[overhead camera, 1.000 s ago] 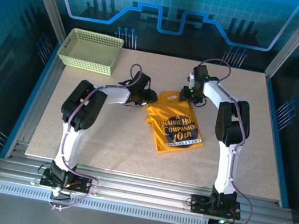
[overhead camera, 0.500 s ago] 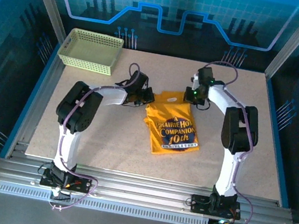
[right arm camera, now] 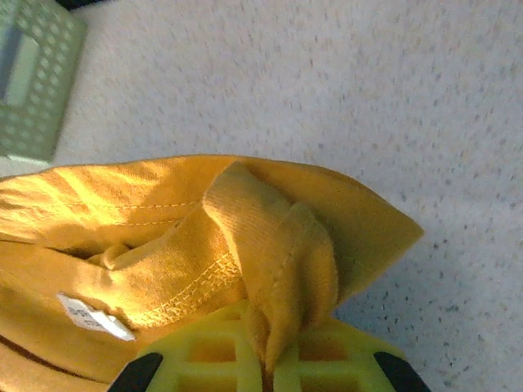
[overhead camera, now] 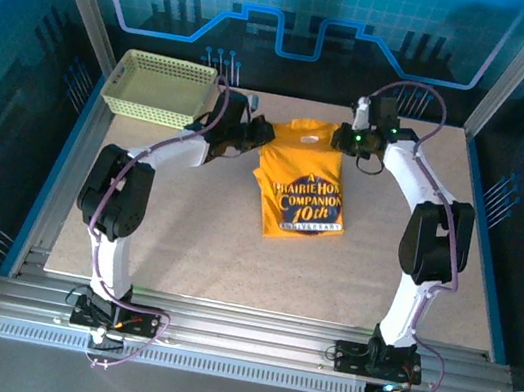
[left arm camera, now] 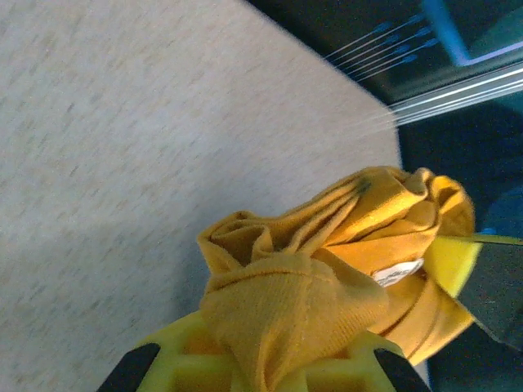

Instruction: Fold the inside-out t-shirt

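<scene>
The mustard-yellow t-shirt (overhead camera: 299, 184) hangs stretched at the back middle of the table, dark lettering facing up. My left gripper (overhead camera: 259, 135) is shut on its left top corner. My right gripper (overhead camera: 346, 138) is shut on its right top corner. In the left wrist view a bunched fold of the t-shirt (left arm camera: 302, 278) is pinched between the yellow fingers (left arm camera: 176, 359), with a white label showing. In the right wrist view a ribbed fold of the t-shirt (right arm camera: 278, 253) sits clamped between the yellow fingers (right arm camera: 359, 363), above the table.
A pale yellow-green mesh basket (overhead camera: 159, 89) stands at the back left corner, close to my left arm. The speckled table (overhead camera: 194, 235) lies bare in front of the shirt. Metal frame posts (overhead camera: 513, 68) border the back corners.
Both grippers have shut on the shirt's top corners and moved up. The shirt was lifted with them and now hangs straighter.
</scene>
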You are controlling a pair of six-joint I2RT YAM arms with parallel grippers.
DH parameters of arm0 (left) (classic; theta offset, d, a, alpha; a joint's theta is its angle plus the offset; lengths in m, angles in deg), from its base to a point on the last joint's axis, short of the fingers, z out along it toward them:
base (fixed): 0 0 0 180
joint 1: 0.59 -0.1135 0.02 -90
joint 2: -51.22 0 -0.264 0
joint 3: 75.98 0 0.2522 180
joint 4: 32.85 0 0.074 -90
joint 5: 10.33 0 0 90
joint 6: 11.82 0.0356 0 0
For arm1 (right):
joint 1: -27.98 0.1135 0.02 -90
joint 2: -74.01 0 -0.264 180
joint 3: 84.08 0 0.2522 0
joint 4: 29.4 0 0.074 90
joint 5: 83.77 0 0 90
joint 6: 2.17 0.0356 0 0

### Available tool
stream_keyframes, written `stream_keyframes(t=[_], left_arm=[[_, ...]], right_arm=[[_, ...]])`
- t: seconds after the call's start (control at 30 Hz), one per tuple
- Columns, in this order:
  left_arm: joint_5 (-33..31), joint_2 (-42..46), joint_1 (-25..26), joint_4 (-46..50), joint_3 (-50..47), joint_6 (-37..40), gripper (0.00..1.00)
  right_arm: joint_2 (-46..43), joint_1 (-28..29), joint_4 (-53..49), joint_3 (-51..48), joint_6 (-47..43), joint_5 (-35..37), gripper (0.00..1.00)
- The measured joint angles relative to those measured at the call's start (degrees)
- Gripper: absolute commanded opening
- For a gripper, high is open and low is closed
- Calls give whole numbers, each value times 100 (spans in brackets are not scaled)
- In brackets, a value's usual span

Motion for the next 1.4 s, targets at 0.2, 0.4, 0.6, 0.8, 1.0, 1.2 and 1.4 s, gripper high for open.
stream_keyframes(t=[0.2,0.4,0.6,0.8,1.0,1.2,1.4], left_arm=[[278,-463,-188,144,1965,363,0],[542,-671,-264,24,2640,739,0],[1023,-540,-243,-1034,951,787,0],[1381,-83,-9,-2039,-1552,450,0],[1473,1128,546,-2667,-3132,225,0],[1381,1709,905,-2785,-3812,188,0],[1150,1054,907,-2529,-3558,-52,0]], right_arm=[[70,-221,15,1375,90,-109,0],[188,-254,302,1982,90,-168,0],[-144,-240,938,122,74,-186,0],[-1036,-151,1165,-2190,79,-210,0],[-2675,-9,1340,-3915,199,-164,0],[-3254,20,1309,-4959,468,-166,0],[-3032,50,1167,-4913,737,13,0]])
